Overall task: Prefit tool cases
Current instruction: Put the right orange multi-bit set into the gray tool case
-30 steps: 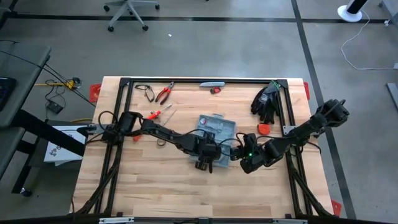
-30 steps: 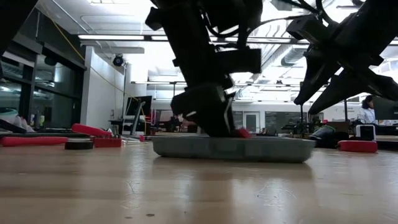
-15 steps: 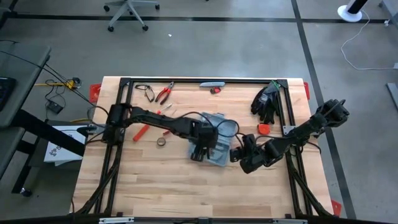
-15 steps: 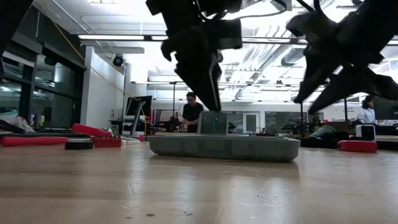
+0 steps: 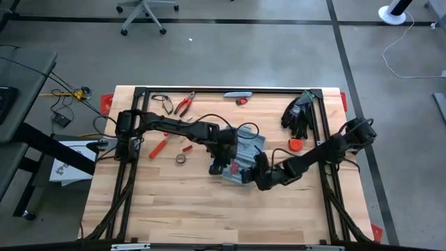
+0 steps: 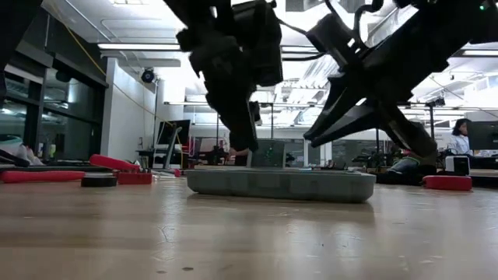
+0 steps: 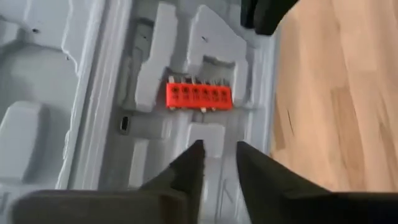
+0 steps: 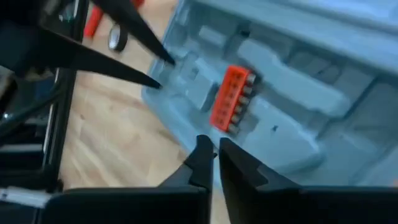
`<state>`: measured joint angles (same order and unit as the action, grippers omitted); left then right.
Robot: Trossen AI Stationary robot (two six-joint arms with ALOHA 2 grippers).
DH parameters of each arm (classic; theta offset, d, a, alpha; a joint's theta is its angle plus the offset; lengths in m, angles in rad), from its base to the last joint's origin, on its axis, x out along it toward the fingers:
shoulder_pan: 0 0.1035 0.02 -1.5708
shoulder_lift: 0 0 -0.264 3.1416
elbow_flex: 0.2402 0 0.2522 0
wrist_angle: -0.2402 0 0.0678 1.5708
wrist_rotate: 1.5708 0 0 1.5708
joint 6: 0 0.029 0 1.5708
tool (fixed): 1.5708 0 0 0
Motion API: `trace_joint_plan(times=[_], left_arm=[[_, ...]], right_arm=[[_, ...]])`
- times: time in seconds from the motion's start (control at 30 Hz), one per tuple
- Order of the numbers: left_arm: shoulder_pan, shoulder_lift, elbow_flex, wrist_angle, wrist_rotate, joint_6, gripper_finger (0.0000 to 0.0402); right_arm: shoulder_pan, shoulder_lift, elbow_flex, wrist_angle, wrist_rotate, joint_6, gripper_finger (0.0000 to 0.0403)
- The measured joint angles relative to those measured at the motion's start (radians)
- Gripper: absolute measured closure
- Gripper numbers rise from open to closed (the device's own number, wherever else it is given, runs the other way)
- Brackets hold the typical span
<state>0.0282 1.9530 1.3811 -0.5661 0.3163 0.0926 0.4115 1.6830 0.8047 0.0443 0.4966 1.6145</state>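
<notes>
The left hand shifted left over the tool case, narrowing; the right hand closed in and narrowed.

place: lab/workshop | cues: concrete floor, exposed ceiling ducts, office chair

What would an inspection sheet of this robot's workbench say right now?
Surface: wooden table, bare toward the front.
Job's things: open grey-blue tool case lying flat mid-table; red bit holder seated in its moulded tray.
Clutter: red-handled pliers, tape roll, black gloves, loose red tools.
Grippers: left gripper over the case, fingers slightly apart, empty; right gripper at the case's edge, fingers shut, empty.
Cables: black cables along both arms; a loop near the pliers.
Surroundings: office chair; a person far behind.
</notes>
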Motion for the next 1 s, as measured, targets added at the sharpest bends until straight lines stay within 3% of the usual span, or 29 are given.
trace_joint_plan(times=[0.07, 0.13, 0.37, 1.0], left_arm=[[0.001, 0.000, -0.018, 0.034, 0.002, -0.024, 0.0378], [0.000, 0.005, -0.028, 0.078, 0.008, -0.042, 0.0394], [0.000, 0.042, -0.027, 0.140, 0.008, -0.070, 0.0400], [0.045, 0.118, -0.027, 0.155, 0.025, -0.107, 0.0396]], right_arm=[[-0.018, 0.000, 0.000, -0.002, -0.001, -0.003, 0.0399], [-0.043, 0.000, 0.000, -0.007, -0.035, -0.011, 0.0398], [-0.120, 0.031, -0.001, -0.010, -0.178, -0.064, 0.0402], [-0.184, 0.035, -0.001, -0.047, -0.267, -0.135, 0.0403]])
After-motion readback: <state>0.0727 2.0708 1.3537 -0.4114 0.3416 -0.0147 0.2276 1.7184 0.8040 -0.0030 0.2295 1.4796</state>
